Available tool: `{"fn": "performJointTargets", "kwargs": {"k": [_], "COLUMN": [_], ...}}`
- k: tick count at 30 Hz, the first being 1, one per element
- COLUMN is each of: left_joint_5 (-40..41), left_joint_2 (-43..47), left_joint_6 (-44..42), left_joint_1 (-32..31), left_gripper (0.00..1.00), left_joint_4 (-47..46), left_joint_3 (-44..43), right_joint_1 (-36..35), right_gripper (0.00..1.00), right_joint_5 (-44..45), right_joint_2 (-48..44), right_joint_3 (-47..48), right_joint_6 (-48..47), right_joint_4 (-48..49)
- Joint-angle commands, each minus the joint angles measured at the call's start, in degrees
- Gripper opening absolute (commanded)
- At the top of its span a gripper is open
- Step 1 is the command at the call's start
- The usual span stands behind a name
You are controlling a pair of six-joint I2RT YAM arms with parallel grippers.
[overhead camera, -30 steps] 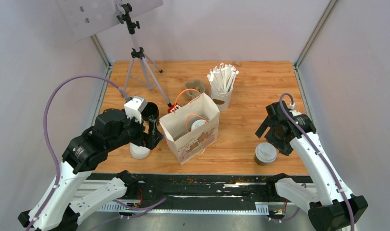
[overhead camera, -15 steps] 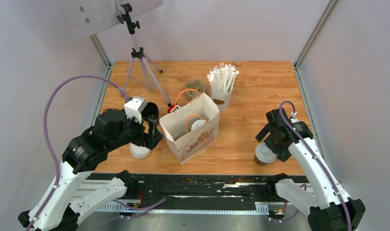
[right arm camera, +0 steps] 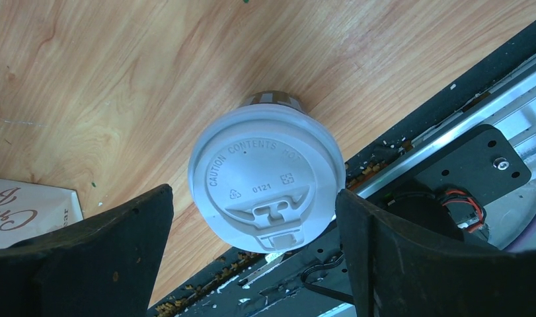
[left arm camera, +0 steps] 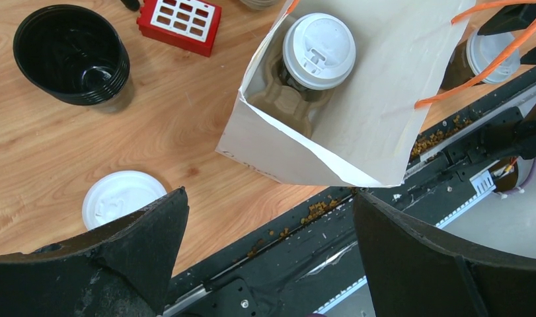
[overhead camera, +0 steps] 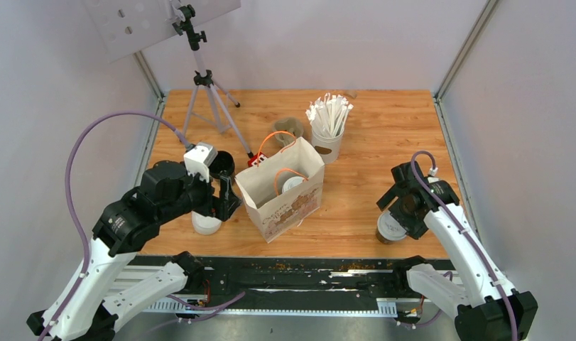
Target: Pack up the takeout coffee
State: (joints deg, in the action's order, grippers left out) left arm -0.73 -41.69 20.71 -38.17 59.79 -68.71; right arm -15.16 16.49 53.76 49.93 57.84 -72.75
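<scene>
Top view: the right gripper [overhead camera: 397, 213] hangs over the loose cup [overhead camera: 390, 229] at the table's [overhead camera: 384, 128] near right edge; the packed cup [overhead camera: 293, 183] sits inside the paper bag [overhead camera: 285, 195] mid-table.
Left wrist view: the left gripper [left arm camera: 268, 211] is beside the bag, jaws wide open and empty; the packed cup stands in a pulp tray [left arm camera: 285, 105].
Right wrist view: jaws open, straddling the loose cup's white lid [right arm camera: 266, 177], gaps on both sides.
Doing it well: go below the lid rim, centre the cup, squeeze its body gently, keep it upright.

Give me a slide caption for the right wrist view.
Open right end effector straddling a white-lidded takeout coffee cup on the wooden table, near its front edge.
</scene>
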Motion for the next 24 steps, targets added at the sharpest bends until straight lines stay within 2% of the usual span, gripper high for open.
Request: {"fn": "performJointTargets", "kwargs": {"k": [1,12,24], "left_joint_5": [0.6,0.6,0.6], "left_joint_2": [0.4,0.3,0.6], "left_joint_6": [0.6,0.9,0.7], "left_joint_1": [0.0,0.0,0.0], "left_gripper": [1.00,1.00,1.00], "left_joint_4": [-1.1,-1.6,-1.5], "left_joint_3": [0.3,0.3,0.3], "right_joint_1": [0.4,0.4,0.5], "right_gripper": [0.92,0.94,0.92], "right_joint_5": [0.8,2.7,2.0], "right_joint_2": [0.4,2.6,1.6], "right_joint_3": [-0.6,5.3,1.2], "right_joint_6": [2.2,1.7,2.9], "right_joint_4": [0.3,-2.9,-2.0]}}
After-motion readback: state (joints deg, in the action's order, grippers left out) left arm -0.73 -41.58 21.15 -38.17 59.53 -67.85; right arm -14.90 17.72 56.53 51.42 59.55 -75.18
